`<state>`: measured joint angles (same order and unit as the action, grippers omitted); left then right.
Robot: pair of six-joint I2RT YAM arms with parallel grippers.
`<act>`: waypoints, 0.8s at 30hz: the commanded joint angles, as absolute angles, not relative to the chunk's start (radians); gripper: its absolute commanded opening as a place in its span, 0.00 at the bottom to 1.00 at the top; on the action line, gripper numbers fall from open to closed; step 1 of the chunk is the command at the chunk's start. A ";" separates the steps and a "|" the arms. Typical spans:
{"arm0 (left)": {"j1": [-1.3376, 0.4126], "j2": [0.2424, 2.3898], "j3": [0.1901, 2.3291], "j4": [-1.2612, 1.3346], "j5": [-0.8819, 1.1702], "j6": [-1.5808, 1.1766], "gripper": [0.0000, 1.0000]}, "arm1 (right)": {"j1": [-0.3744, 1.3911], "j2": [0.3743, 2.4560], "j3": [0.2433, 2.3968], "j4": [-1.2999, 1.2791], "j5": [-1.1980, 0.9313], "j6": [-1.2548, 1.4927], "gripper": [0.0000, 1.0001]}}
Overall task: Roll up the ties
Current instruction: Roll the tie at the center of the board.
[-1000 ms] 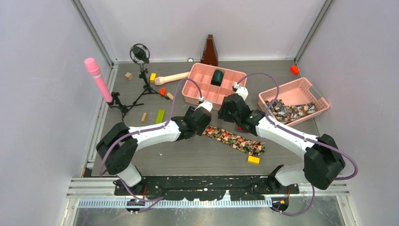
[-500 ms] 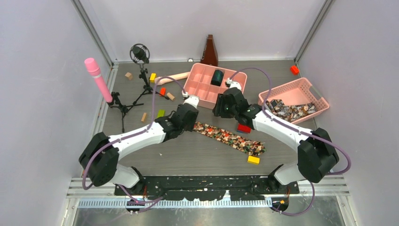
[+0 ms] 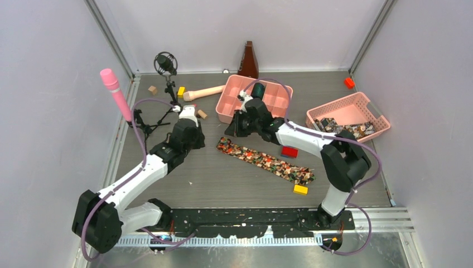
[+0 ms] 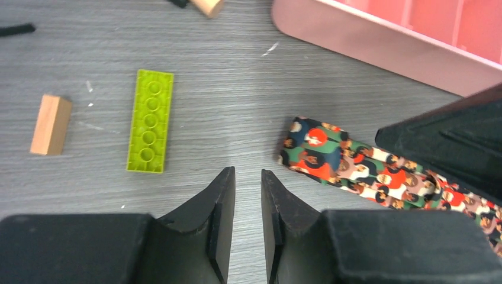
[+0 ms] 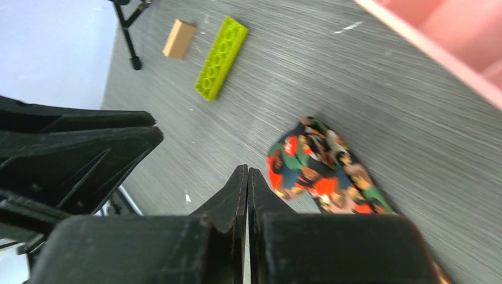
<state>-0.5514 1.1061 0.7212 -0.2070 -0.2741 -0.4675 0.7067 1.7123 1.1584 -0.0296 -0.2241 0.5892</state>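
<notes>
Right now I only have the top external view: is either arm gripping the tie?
Observer: No. The left wrist view shows the left gripper barely ajar with nothing in it. The tie lies ahead, and that gripper is not touching it.
Operator: And the right one?
Observer: The right gripper is shut, fingertips touching, empty, just short of the tie's end.
Operator: Is anything hidden under the left arm?
Observer: A lime green brick lies flat, apart from the tie, with a wooden block beside it.
</notes>
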 commanded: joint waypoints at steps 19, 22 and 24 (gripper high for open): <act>-0.426 1.087 0.659 -0.186 -0.157 -0.535 0.18 | 0.754 1.944 0.970 0.648 -0.294 0.923 0.00; -0.426 1.098 0.658 -0.179 -0.149 -0.535 0.18 | 0.755 1.946 0.942 0.651 -0.282 0.928 0.00; -0.426 1.105 0.659 -0.177 -0.146 -0.535 0.18 | 0.756 1.951 0.929 0.650 -0.276 0.929 0.00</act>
<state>-0.4313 1.0958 0.6632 -0.2111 -0.1635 -0.5247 0.7483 1.9572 0.9527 0.5827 -0.2970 0.9169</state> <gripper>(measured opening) 0.187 0.032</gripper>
